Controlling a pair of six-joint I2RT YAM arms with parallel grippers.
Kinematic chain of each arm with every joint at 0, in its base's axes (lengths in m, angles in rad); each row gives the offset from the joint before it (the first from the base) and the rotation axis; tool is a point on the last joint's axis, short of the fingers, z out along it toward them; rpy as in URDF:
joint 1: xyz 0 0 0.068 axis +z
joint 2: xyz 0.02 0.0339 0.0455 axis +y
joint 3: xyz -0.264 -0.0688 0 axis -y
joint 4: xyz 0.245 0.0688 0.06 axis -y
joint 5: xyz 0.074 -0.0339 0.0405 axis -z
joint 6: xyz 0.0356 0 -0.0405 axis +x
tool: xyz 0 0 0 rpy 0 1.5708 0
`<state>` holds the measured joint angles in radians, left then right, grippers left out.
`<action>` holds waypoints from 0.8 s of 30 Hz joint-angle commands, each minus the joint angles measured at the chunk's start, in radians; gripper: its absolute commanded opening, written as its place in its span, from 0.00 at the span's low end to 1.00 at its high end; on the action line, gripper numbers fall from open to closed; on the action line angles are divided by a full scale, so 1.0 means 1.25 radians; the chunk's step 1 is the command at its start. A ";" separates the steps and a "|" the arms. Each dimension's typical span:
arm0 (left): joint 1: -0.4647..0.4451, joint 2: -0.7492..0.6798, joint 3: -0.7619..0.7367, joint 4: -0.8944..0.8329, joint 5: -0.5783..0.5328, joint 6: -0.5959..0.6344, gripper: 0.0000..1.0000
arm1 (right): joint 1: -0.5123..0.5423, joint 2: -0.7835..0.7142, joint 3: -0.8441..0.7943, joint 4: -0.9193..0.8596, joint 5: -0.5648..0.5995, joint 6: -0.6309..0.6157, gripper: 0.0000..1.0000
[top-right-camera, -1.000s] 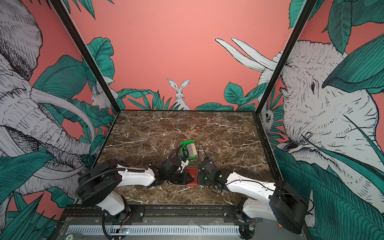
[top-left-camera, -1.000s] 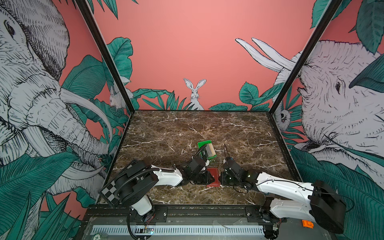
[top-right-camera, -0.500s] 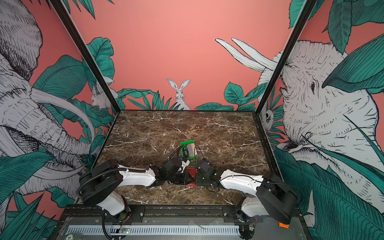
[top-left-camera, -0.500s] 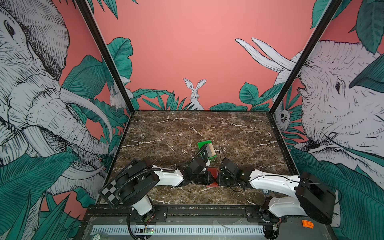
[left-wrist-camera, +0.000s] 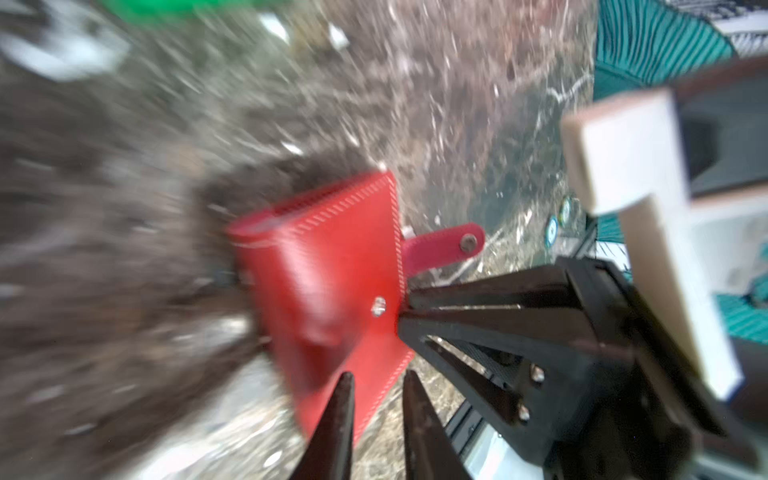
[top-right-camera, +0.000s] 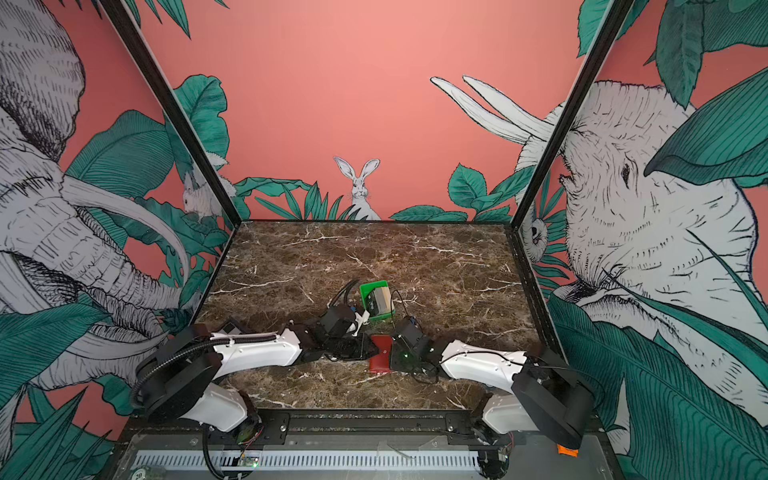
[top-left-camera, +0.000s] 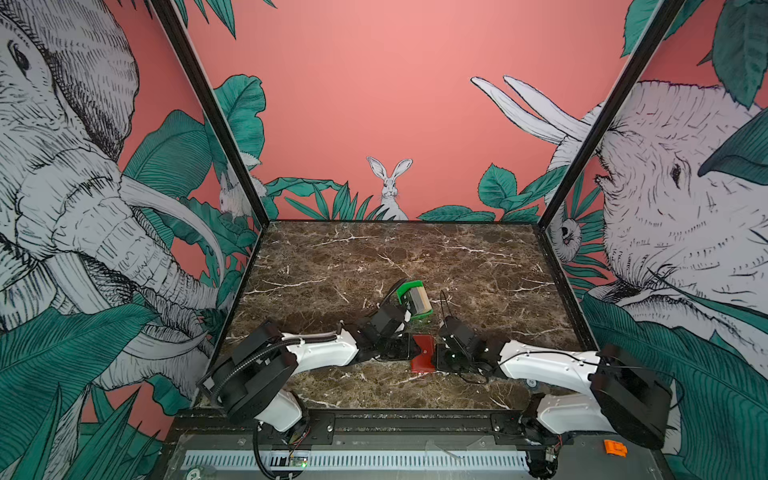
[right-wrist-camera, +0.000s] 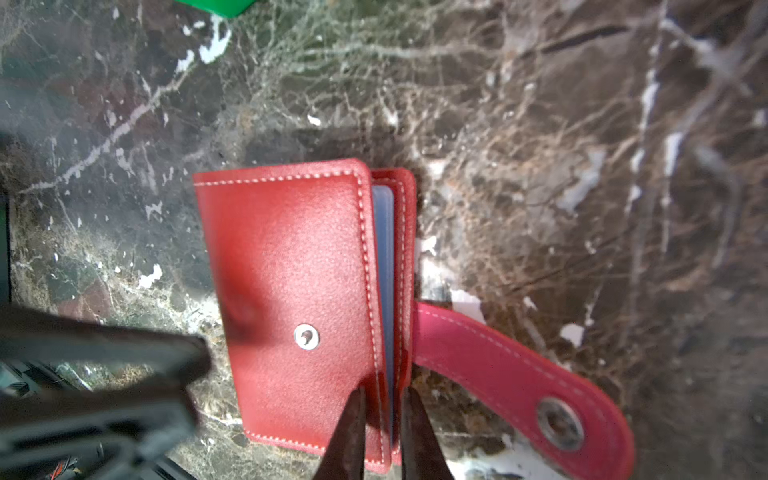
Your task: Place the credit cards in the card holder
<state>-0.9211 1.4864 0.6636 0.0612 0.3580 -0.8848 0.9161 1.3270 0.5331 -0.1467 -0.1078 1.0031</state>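
Observation:
The red card holder [top-left-camera: 423,354] [top-right-camera: 381,355] lies folded on the marble near the front, with its snap tab [right-wrist-camera: 519,386] flung open. In the right wrist view my right gripper [right-wrist-camera: 383,395] is partly open around the holder's open edge [right-wrist-camera: 384,291], where blue pockets show. My left gripper [left-wrist-camera: 377,382] stands narrowly open at the holder's opposite side [left-wrist-camera: 332,291]; one fingertip is over the cover, the other over the table. In both top views the two grippers [top-left-camera: 410,351] [top-left-camera: 435,354] flank the holder. The credit cards [top-left-camera: 418,300] [top-right-camera: 380,301], dark and beige, stand in a green tray.
The green tray [top-left-camera: 405,287] [top-right-camera: 370,286] sits just behind the holder, close to the left wrist. Black cables [top-left-camera: 444,303] arc over the table by both wrists. Both arms lie low along the front edge [top-left-camera: 415,411]. Patterned walls enclose the other three sides.
My right gripper has edged a little to the left, onto the holder's open edge, and its arm has drawn in. The left gripper has stayed at the holder's other side.

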 commanded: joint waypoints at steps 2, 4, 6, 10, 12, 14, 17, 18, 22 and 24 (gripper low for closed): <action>0.014 -0.004 0.030 -0.114 -0.013 0.063 0.28 | 0.000 0.011 -0.024 -0.046 0.011 0.003 0.15; 0.013 0.016 0.047 -0.128 -0.005 0.076 0.29 | 0.000 0.013 -0.024 -0.045 0.010 0.003 0.14; 0.014 0.031 0.053 -0.126 -0.005 0.077 0.29 | 0.000 0.013 -0.025 -0.047 0.011 0.004 0.12; 0.014 0.059 0.069 -0.140 -0.013 0.089 0.32 | 0.000 0.003 -0.025 -0.057 0.015 0.004 0.11; 0.013 0.075 0.073 -0.130 -0.004 0.088 0.33 | 0.000 -0.002 -0.026 -0.061 0.018 0.003 0.11; 0.010 0.088 0.074 -0.119 0.003 0.084 0.33 | 0.000 -0.002 -0.025 -0.066 0.019 0.001 0.10; 0.003 0.102 0.077 -0.114 0.002 0.082 0.33 | 0.001 -0.003 -0.025 -0.067 0.021 0.002 0.09; 0.001 0.106 0.078 -0.112 0.001 0.082 0.32 | 0.001 -0.003 -0.025 -0.067 0.021 0.001 0.09; -0.016 0.132 0.084 -0.108 0.000 0.079 0.30 | 0.001 -0.003 -0.017 -0.076 0.021 -0.003 0.09; -0.024 0.141 0.083 -0.105 -0.004 0.072 0.28 | 0.000 -0.008 -0.012 -0.083 0.023 -0.006 0.10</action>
<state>-0.9314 1.6386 0.7589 -0.0540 0.3576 -0.7933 0.9157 1.3151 0.5301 -0.1608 -0.1005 1.0035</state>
